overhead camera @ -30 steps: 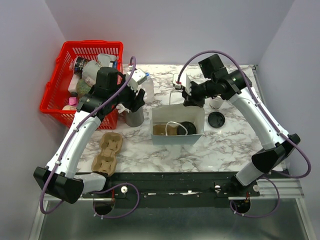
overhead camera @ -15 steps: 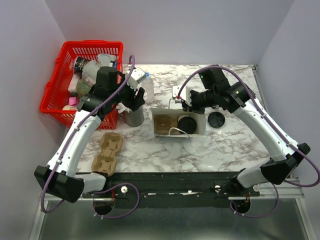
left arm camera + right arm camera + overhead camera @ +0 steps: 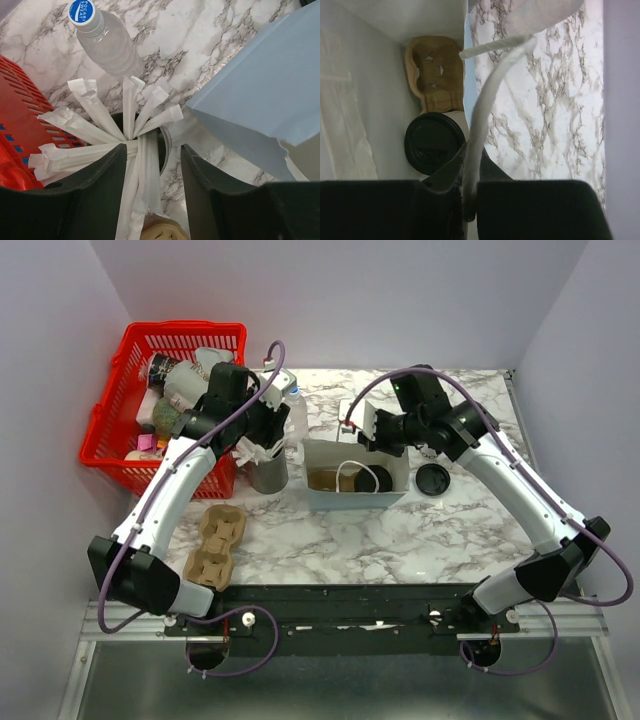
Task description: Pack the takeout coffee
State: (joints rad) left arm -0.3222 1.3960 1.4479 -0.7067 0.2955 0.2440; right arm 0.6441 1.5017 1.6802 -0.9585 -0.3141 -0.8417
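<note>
Top external view: a pale blue paper bag stands mid-table between both arms.
Takeout coffee: black-lidded cup inside the bag, sitting in a cardboard tray.
Right gripper: fingers pinching the bag's top rim.
Left gripper: jaws spread, straddling wrapped straws in the grey cup.
</note>
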